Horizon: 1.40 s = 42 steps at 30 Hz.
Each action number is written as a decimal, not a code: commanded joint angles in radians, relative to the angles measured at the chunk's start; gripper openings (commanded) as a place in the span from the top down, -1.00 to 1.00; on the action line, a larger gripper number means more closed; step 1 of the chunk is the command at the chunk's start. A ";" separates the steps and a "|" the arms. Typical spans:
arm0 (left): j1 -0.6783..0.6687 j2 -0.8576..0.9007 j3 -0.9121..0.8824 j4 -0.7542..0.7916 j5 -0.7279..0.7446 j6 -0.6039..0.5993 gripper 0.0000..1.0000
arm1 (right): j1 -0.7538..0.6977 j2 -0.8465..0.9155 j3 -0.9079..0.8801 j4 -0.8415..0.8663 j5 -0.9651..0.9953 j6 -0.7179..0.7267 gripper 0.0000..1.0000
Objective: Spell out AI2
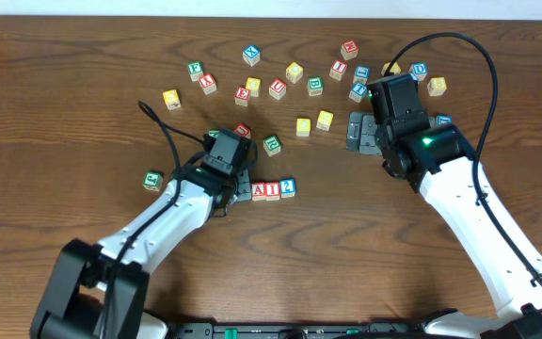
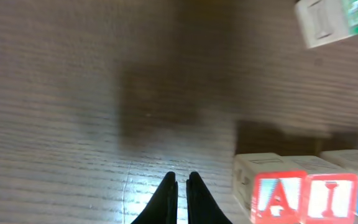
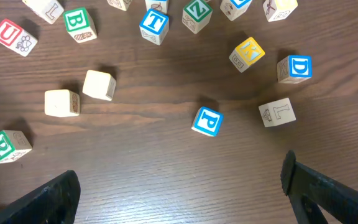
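We are seeing the A cube (image 1: 259, 191), I cube (image 1: 272, 191) and 2 cube (image 1: 288, 187) sitting side by side, reading AI2, mid-surface (image 1: 64, 141), well clear of its edges. The left jaws are resting together just beside the A; the right jaws are standing wide apart, empty, over loose cubes (image 3: 207, 121). We are judging these cubes light, rigid, smooth wood, best pinched across opposite flat faces.

On the brown wooden desk (image 1: 346, 264), the small wooden cube with a red A (image 1: 259, 191), the wooden cube with a red I (image 1: 272, 191) and the wooden cube with a blue 2 (image 1: 288, 187) sit touching in a row, A leftmost. The other lettered wooden cubes (image 1: 294, 72) lie scattered behind.
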 commanded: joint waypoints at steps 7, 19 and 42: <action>-0.003 0.031 -0.023 0.032 -0.012 -0.023 0.85 | -0.004 -0.004 0.001 0.006 0.006 -0.025 -0.99; -0.013 0.071 -0.027 0.080 0.041 -0.019 0.85 | -0.004 -0.004 0.001 0.006 0.006 -0.025 -0.99; -0.020 0.068 -0.027 0.089 0.109 -0.018 0.86 | -0.004 -0.004 0.001 0.008 0.006 -0.025 -0.99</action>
